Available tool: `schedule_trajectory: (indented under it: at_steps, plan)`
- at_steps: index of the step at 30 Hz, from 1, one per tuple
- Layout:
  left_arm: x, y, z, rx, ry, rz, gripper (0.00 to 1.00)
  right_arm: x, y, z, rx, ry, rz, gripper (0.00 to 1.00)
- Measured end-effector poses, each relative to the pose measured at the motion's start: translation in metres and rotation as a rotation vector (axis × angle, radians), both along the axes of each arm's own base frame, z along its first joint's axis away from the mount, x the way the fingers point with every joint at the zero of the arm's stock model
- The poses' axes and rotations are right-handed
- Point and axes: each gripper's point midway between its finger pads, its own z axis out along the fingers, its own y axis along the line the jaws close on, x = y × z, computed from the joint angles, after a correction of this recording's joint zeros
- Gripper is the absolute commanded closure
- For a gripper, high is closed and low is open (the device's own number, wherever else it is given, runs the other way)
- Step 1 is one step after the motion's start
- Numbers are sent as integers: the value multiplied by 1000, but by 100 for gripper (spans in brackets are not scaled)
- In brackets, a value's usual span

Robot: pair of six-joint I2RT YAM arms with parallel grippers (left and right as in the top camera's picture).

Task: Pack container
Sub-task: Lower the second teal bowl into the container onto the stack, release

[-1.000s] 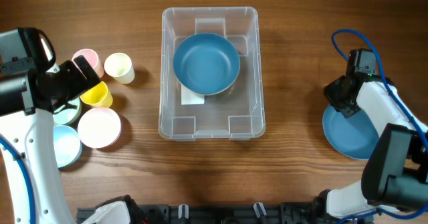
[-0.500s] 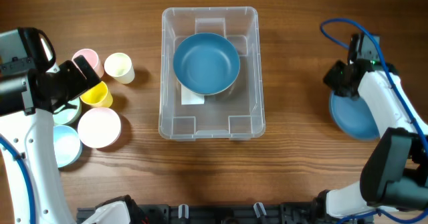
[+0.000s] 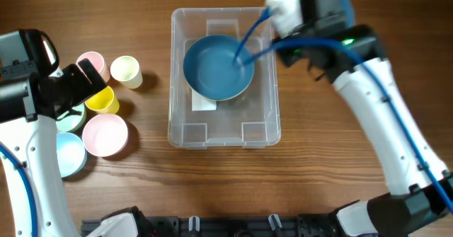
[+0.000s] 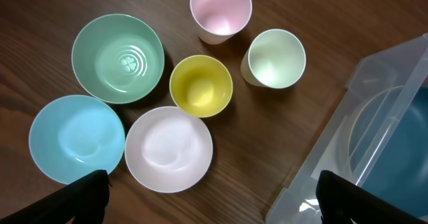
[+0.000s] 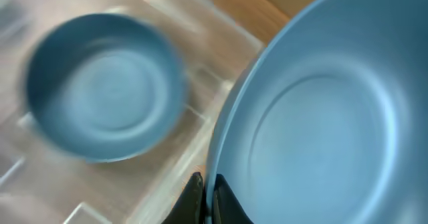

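The clear container stands mid-table with one blue bowl in its far half. My right gripper is shut on the rim of a second blue bowl, held above the container's right side. In the right wrist view the bowl in the container is blurred. In the overhead view my right arm hides the held bowl. My left gripper is open and empty above the cups and bowls, left of the container's corner.
At the left are a pink cup, a cream cup, a yellow cup, a pale pink bowl, a light blue bowl and a green bowl. The left arm hangs over them.
My right arm has lifted the blue bowl off the table at the right and swung it left, over the container's far right side. The left arm has not moved.
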Motion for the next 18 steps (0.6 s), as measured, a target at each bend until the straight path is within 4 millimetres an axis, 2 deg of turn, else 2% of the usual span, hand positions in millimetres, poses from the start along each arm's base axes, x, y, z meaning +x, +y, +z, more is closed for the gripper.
schedule_trajectory:
  at_steps: [2, 3, 6, 10, 16, 17, 18]
  plan:
    - [0, 0, 0, 0, 0, 0, 0, -21, 40, 0, -58, -26, 192, 96]
    - [0, 0, 0, 0, 0, 0, 0, -39, 69, 0, -94, -50, 336, 96]
    - [-2, 0, -1, -2, 7, 0, 0, -62, 100, 0, -129, -83, 528, 95]
    - [-2, -1, -1, -3, 11, 0, 0, -74, 114, -9, -124, -63, 634, 96]
    - [-3, -1, -1, -3, 11, 0, 0, -65, 126, -70, -164, 80, 664, 96]
    - [-3, -1, -1, -3, 11, 0, 0, -65, 126, -75, -168, 93, 665, 89]
    - [-3, -1, -1, -3, 11, 0, 0, -64, 127, -83, -174, 108, 666, 73]
